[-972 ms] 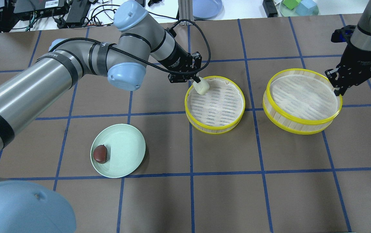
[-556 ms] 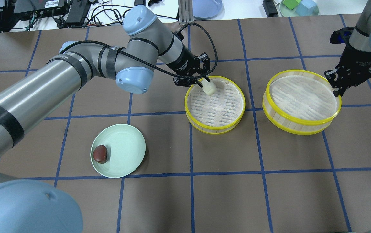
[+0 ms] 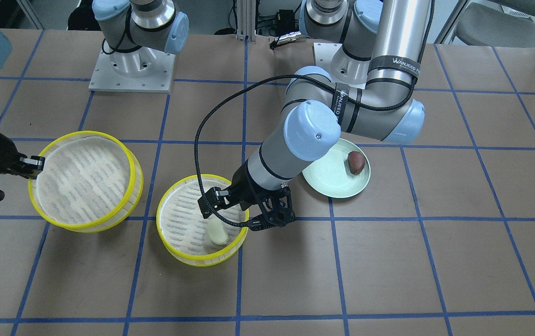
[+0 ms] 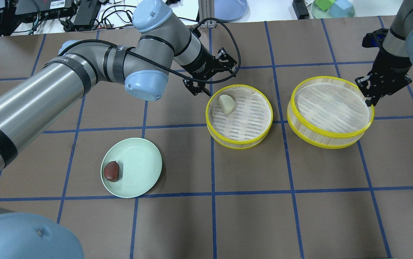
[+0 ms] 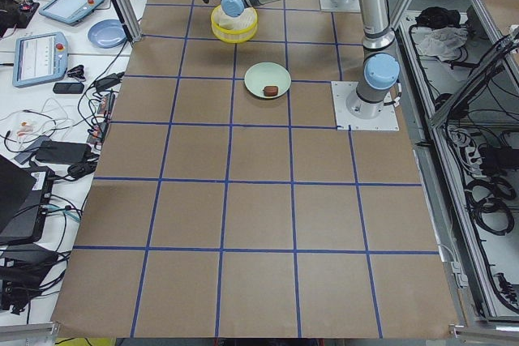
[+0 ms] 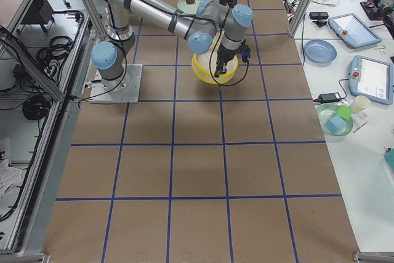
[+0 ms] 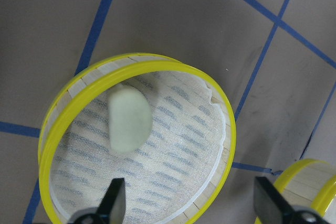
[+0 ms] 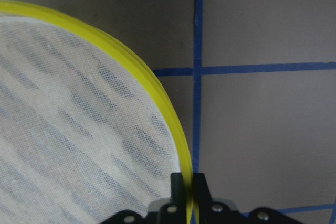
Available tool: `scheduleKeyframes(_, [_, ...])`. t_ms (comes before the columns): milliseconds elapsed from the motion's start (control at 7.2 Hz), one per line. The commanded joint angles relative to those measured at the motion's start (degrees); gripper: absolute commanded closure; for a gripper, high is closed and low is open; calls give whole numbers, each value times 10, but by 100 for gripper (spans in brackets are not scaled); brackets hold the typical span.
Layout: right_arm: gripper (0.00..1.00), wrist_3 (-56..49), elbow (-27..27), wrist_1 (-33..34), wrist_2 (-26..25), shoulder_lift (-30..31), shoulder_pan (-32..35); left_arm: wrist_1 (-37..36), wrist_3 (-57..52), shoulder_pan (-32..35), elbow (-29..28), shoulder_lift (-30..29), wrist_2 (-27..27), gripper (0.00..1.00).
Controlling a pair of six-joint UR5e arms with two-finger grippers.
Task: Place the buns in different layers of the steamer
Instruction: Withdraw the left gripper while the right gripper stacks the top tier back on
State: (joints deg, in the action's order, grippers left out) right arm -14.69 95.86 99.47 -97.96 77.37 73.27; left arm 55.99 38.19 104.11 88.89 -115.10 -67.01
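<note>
centre steamer layer (image 4: 240,143) and 3 o'clock steamer layer (image 4: 330,141): glossy yellow rims, plastic by the look. walls of pale bare wood slats. bases lined with white woven cloth, open mesh.
cream bun (image 4: 227,104): matt, smooth.
brown bun (image 4: 112,170): smooth, faint sheen.
plate (image 4: 139,169): pale green, satin, plastic-like.
surface (image 4: 264,216): matt brown paper, blue tape lines.
left arm (image 4: 30,97): brushed metal tube, glossy blue caps.

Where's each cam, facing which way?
Front-facing: across the table, facing the robot, steeply down; left arm on its right.
Overhead: behind the robot, forward-down; left arm enters left, right arm right.
Exterior left: table end, looking along; left arm far.
Exterior right: opposite end; right arm far.
Left wrist: down on white bun in first tray; left tool open, tips showing.
Right wrist: rim of second tray pinched in right tool.
Shared: front-facing and overhead both show plate with brown bun.
</note>
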Motion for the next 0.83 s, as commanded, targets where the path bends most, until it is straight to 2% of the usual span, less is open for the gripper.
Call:
scheduleKeyframes(0, [100, 133, -2, 30, 10, -5, 120, 86, -121, -28, 0, 35, -134, 0])
scheduleKeyframes(139, [100, 194, -1, 34, 12, -5, 164, 140, -185, -49, 5, 64, -185, 0])
scheduleKeyframes(278, [100, 247, 0, 35, 25, -8, 192, 163, -249, -61, 19, 86, -209, 0])
scheduleKeyframes(417, [100, 300, 0, 46, 32, -15, 215, 191, -260, -70, 39, 109, -231, 0])
scheduleKeyframes(694, [100, 333, 1, 98, 29, -32, 225, 204, -378, -116, 65, 126, -267, 0])
